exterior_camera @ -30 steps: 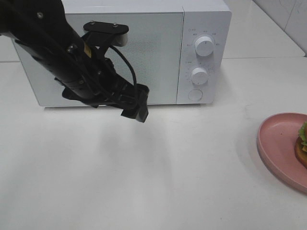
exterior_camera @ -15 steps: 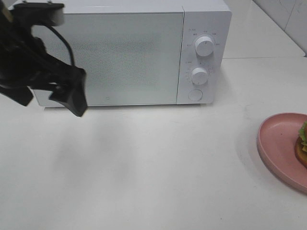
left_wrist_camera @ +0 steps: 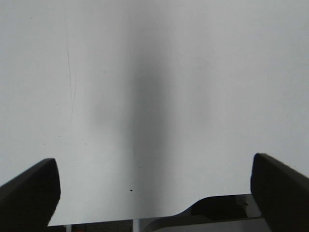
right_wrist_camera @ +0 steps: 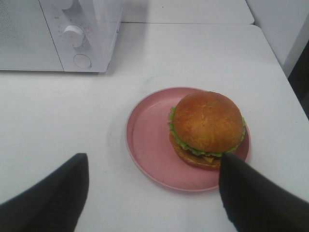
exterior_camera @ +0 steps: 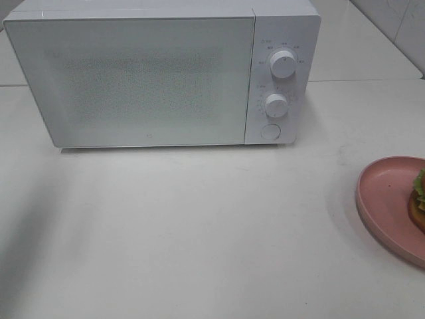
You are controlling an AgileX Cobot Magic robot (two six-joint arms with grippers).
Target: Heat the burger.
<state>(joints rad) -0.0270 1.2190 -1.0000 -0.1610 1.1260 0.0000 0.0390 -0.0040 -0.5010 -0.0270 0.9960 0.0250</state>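
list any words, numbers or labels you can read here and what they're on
None can be read.
Microwave control panel: small grey markings ring the upper dial and the lower dial, too small and blurred to read.
Microwave door: a tiny mark low at the centre, too small to make out.
Round button: no text visible.
Pink plate and burger: no text.

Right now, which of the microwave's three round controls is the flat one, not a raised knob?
The lowest control, under the two knobs: it sits flush with the microwave panel and has no pointer.
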